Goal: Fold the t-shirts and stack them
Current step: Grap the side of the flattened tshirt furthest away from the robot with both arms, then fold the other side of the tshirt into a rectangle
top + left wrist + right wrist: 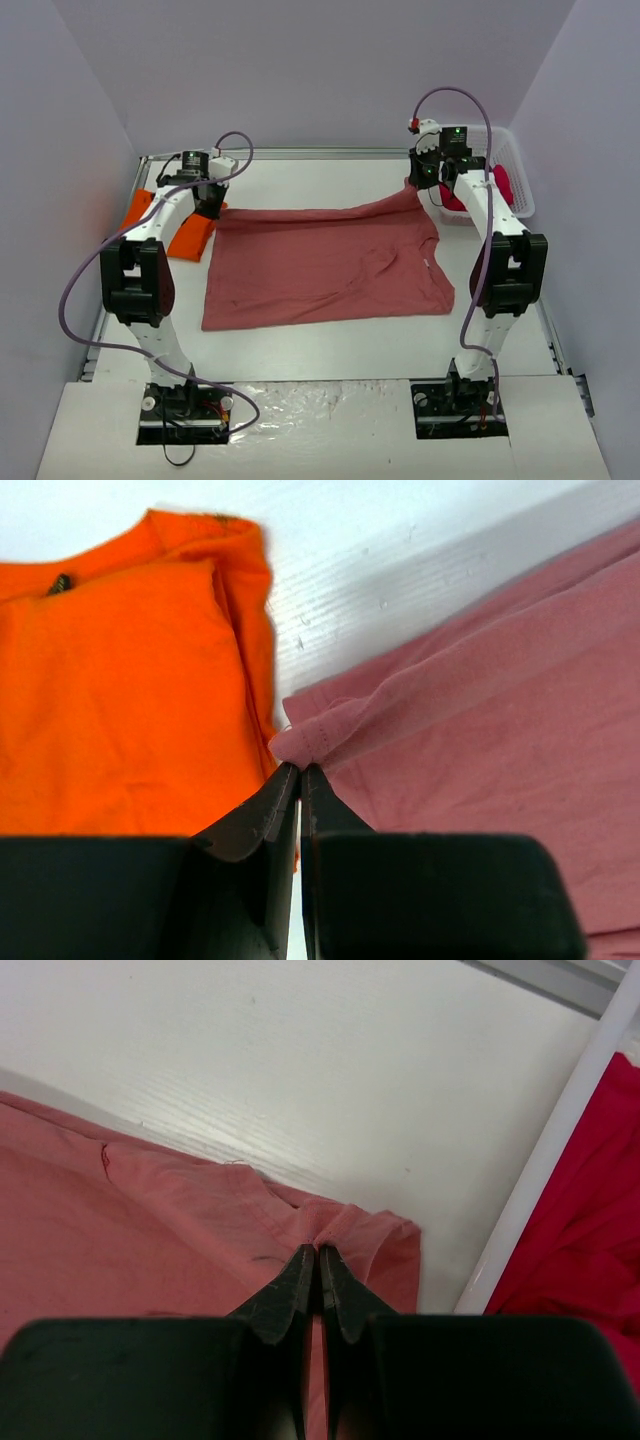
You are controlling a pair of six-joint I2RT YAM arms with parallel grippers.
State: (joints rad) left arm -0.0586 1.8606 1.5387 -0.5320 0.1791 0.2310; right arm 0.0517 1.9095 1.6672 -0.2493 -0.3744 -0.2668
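Three tees show in the top view: the brick-red t-shirt lies spread on the table, the orange t-shirt lies compact, touching its far-left corner, and the crimson-pink t-shirt sits in a white basket just beyond its far-right corner. The left gripper is at that far-left corner and the right gripper at the far-right one, which is lifted slightly. In the left wrist view the jaws are pressed together on a small nub of the brick-red hem, with the orange cloth right beside it (close enough to snag, I judge). In the right wrist view the jaws likewise pinch a puckered bit of the brick-red edge, and the basket rim stands near to the right. The cloth looks light, limp and thin. It would likely sag between the two pinches and drag on the table, so the stitched hem corners seem the surest hold.
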